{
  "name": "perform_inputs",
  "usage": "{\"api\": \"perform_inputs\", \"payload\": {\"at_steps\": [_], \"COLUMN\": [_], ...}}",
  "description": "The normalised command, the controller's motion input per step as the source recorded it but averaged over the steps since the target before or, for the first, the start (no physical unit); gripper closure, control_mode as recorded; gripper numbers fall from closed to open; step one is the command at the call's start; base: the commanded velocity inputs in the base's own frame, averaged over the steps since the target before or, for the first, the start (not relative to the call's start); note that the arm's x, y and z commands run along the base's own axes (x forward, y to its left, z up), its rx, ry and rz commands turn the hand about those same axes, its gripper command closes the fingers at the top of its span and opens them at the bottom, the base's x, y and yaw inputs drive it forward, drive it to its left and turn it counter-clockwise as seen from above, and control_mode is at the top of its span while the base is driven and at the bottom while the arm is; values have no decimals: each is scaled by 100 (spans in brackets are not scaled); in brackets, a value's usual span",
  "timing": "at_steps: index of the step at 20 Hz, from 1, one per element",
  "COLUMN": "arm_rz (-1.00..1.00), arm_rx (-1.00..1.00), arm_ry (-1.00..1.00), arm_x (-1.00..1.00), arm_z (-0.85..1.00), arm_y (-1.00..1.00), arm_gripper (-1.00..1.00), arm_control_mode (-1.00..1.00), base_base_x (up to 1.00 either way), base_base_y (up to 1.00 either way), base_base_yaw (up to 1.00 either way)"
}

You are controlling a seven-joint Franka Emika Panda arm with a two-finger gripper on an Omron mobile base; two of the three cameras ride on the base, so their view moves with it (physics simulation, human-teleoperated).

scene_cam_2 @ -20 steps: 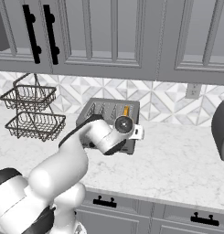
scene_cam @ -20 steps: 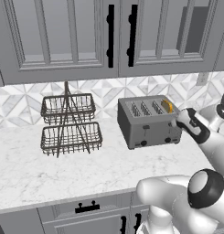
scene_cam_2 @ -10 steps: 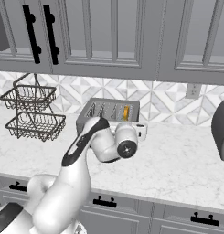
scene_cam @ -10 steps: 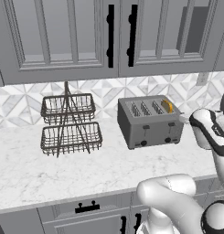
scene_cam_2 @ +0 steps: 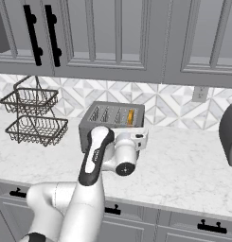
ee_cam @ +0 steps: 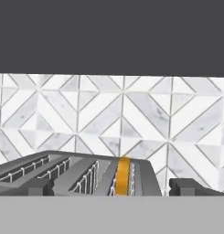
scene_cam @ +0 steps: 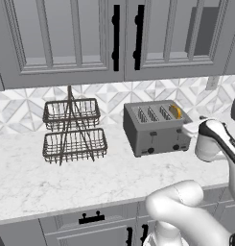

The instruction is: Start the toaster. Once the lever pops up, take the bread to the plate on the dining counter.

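- From the hand view we looked low across the top of the dark grey boxy metal toaster [ee_cam: 81, 176], where the small golden-orange bread slice [ee_cam: 123, 177] stood upright in the slot farthest right, before the grey-and-white diamond-tiled wall [ee_cam: 131, 119].
- The two dark fingertips [ee_cam: 186, 186] stood wide apart at the bottom of that view, with nothing held between them.
- In the left base view we saw the toaster's long face with its small black knobs [scene_cam: 150, 150], and the bread [scene_cam: 175, 111] in the slot nearest the arm.
- The two-finger gripper [scene_cam_2: 140, 140] hung just in front of the toaster's right part in the right base view.
- A two-tier dark wire basket [scene_cam: 73, 131] stood well apart on the white marble worktop [scene_cam: 52, 180].
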Motion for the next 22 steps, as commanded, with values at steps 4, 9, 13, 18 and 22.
{"api": "perform_inputs", "payload": {"at_steps": [4, 9, 13, 18, 22], "arm_rz": [0, 0, 0, 0, 0], "arm_rx": [0, 2, 10, 2, 0], "arm_ry": [16, 16, 1, 0, 0], "arm_x": [13, 24, 6, 0, 11], "arm_z": [0, 1, 11, 0, 0], "arm_y": [0, -10, -41, -8, 0], "arm_gripper": [-100, -100, -100, -100, -100], "arm_control_mode": [-100, -100, -100, -100, -100], "base_base_x": [0, 0, 0, 0, 0], "base_base_y": [0, 0, 0, 0, 0], "base_base_yaw": [0, 0, 0, 0, 0]}}
